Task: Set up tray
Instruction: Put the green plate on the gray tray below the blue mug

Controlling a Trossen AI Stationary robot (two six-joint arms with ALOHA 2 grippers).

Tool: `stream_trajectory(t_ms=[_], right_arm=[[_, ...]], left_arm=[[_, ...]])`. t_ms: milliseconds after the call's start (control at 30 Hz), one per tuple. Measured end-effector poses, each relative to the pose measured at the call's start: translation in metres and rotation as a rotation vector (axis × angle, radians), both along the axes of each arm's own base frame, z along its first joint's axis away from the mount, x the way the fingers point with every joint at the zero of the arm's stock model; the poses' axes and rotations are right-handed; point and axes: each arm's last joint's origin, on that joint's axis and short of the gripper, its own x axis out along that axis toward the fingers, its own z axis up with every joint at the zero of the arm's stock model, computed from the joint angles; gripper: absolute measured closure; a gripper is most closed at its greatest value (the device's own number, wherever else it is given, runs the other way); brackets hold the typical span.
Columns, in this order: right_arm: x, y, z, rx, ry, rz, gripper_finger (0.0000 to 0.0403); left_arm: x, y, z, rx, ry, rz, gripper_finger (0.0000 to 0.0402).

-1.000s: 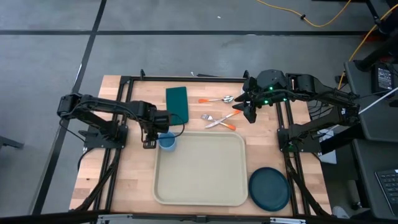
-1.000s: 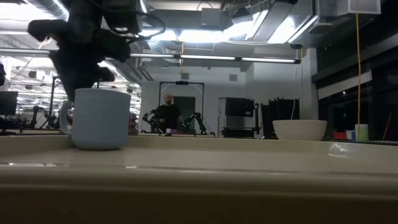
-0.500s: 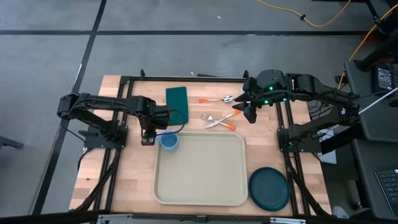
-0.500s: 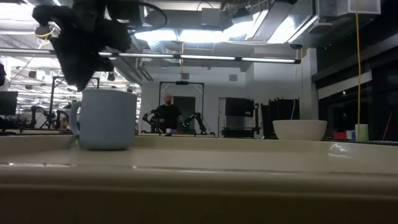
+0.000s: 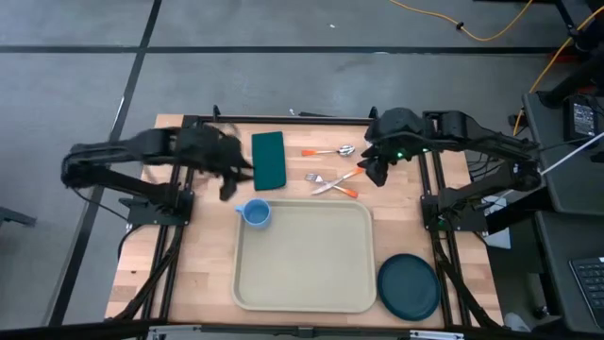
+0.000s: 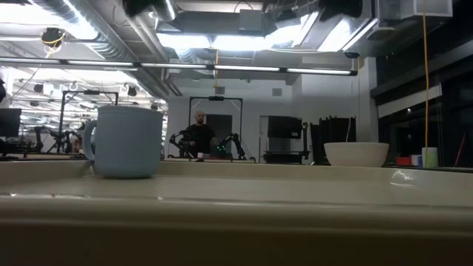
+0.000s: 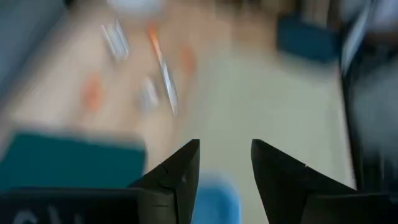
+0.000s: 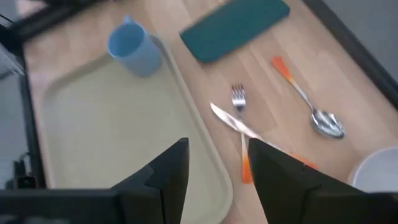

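Observation:
The beige tray (image 5: 311, 269) lies at the table's middle near side. A light blue mug (image 5: 255, 213) stands upright in its far left corner, also seen in the low view (image 6: 126, 140) and the right wrist view (image 8: 134, 46). My left gripper (image 5: 226, 189) hangs open above and left of the mug, touching nothing; its fingers (image 7: 180, 174) are apart over the mug (image 7: 214, 199). My right gripper (image 5: 375, 173) hovers open above the fork and knife (image 5: 332, 182), its fingers (image 8: 168, 168) holding nothing.
A dark green napkin (image 5: 269, 159) lies at the far middle of the table, and an orange-handled spoon (image 5: 330, 150) to its right. A white bowl (image 8: 379, 168) stands near the far right. A dark blue plate (image 5: 409, 286) sits right of the tray. A person stands far off in the room (image 6: 198, 133).
My left gripper has let go of the mug's rim, risen well above it and drawn back toward the table's left and far side, tipping up from pointing down. The mug stays upright in the tray's far left corner.

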Motion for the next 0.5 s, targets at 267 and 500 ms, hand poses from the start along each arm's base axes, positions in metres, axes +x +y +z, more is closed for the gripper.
stream_trajectory(t_ms=[267, 500], right_arm=[[0.02, -0.021, -0.027, -0.007, 0.184, -0.061, 0.0233], [0.015, -0.052, -0.048, -0.024, 0.413, -0.15, 0.0233]], left_arm=[[-0.05, -0.005, 0.042, 0.144, -0.345, 0.153, 0.0263], [-0.054, -0.005, 0.042, 0.188, -0.338, 0.161, 0.0263]])
